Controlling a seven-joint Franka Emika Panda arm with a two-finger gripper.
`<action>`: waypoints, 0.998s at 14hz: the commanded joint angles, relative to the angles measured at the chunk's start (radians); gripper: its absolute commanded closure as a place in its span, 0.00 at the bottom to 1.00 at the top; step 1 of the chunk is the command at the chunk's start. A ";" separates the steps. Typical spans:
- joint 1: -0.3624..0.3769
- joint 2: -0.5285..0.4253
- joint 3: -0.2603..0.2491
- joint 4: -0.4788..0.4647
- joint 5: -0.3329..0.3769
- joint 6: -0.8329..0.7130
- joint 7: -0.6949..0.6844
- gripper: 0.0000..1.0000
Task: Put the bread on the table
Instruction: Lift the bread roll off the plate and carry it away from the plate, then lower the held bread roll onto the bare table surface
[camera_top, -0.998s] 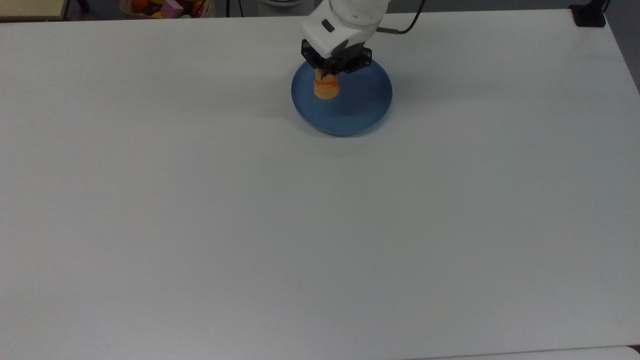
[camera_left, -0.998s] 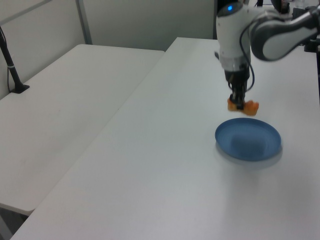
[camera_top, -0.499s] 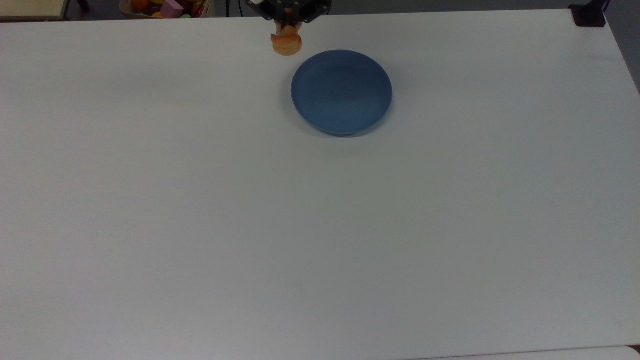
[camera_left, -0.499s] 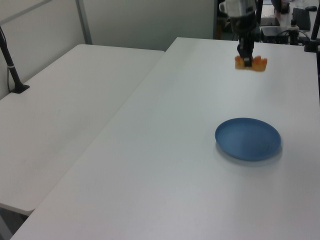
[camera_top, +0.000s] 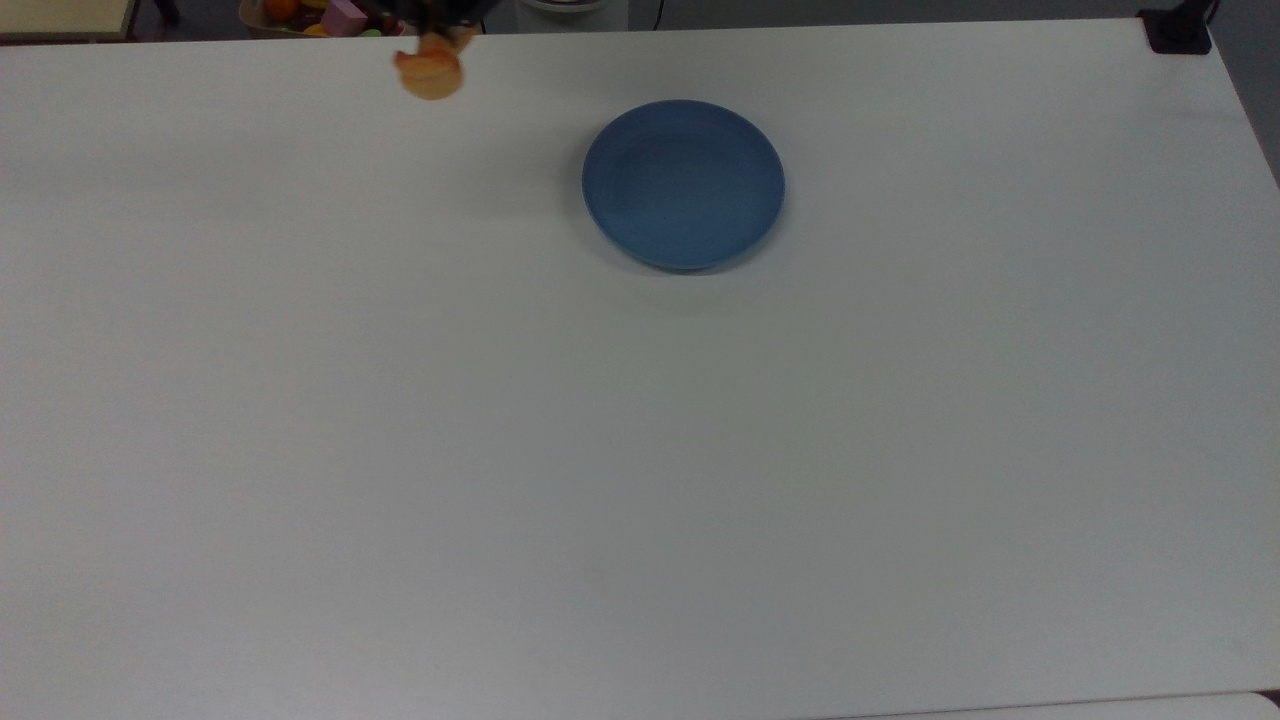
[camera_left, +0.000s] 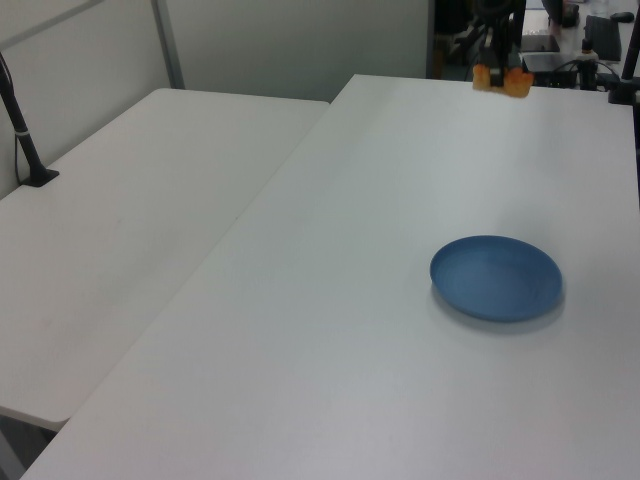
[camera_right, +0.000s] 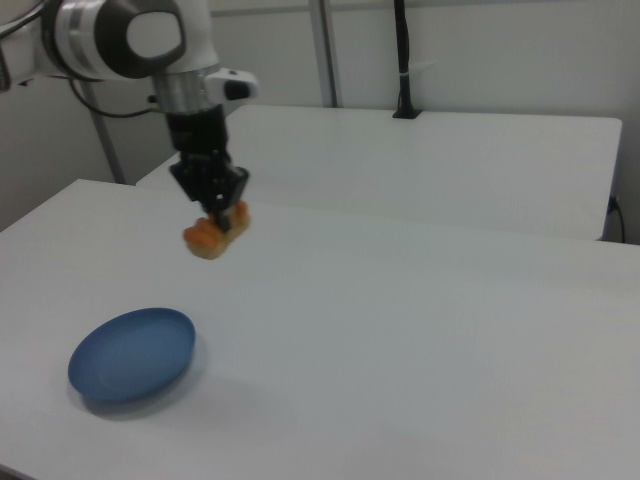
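The bread (camera_right: 215, 232), a small golden-orange bun, hangs in the air above the white table (camera_right: 420, 330), clamped between the fingers of my gripper (camera_right: 222, 218). In the top view the bread (camera_top: 430, 72) is at the table's (camera_top: 600, 450) far edge, left of the blue plate (camera_top: 684, 185). The left view has the bread (camera_left: 502, 79) high over the table's (camera_left: 330, 300) far end, under my gripper (camera_left: 497, 72). The blue plate (camera_right: 132, 353) holds nothing.
A box of colourful toys (camera_top: 330, 14) sits beyond the table's far edge in the top view. A second white table (camera_left: 110, 240) stands alongside, with a black post (camera_left: 22, 130) on it. A black clamp (camera_top: 1180, 30) sits at the top view's far right corner.
The bread has been lifted off the blue plate and carried up and to the top view's left, past the plate's rim to the table's far edge. The plate stayed put.
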 joint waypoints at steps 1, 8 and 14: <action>0.027 0.027 -0.134 0.020 0.003 0.086 -0.109 1.00; 0.024 0.098 -0.327 -0.017 0.006 0.265 -0.330 1.00; 0.009 0.125 -0.371 -0.218 0.012 0.503 -0.390 1.00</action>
